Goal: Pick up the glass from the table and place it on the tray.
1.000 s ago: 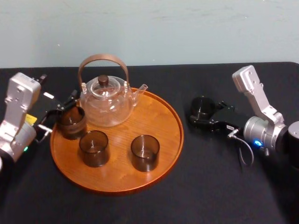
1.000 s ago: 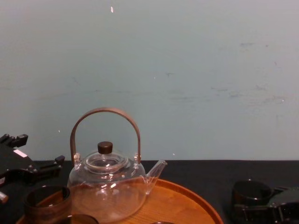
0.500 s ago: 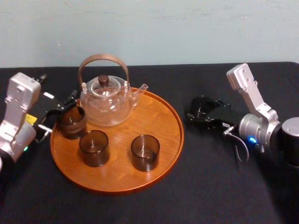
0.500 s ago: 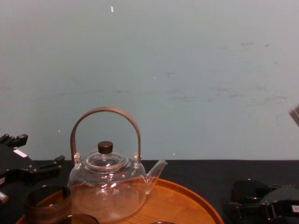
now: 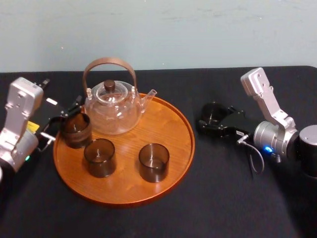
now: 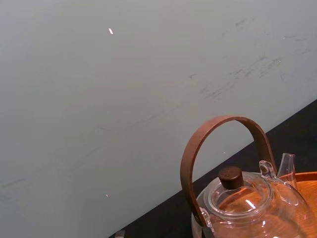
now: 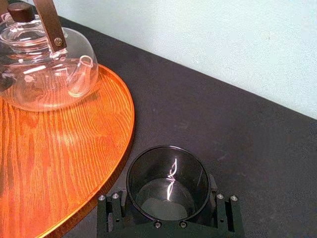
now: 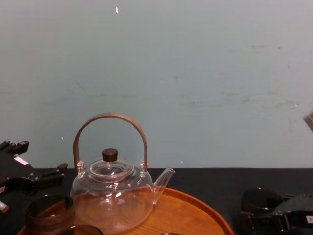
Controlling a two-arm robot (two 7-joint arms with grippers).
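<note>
Moved over the last second: right gripper (image 5: 208, 120), edged slightly nearer the tray (image 5: 168, 171), and its arm re-angled behind it; all other items in the same places. Right gripper, present state: black fingers (image 7: 113, 210) closed in on the glass (image 5: 213, 112), one against each side, the open mouth facing up between them in the right wrist view. Glass: dark, smoky, upright, over the table (image 5: 223, 198) just beside the tray's right rim and outside it; whether its base is clear of the cloth cannot be told. Tray: round, orange-brown wood, low rim, resting on the black cloth. On the tray: glass teapot (image 5: 111, 111) with a brown hoop handle and dark lid knob, at the back; left cup (image 5: 75, 130) by the left rim; middle cup (image 5: 99, 157) and right cup (image 5: 153, 161) toward the front, apart from each other. Left gripper (image 5: 59, 123): at the tray's left rim, fingers spread, next to the left cup, grasping nothing.
</note>
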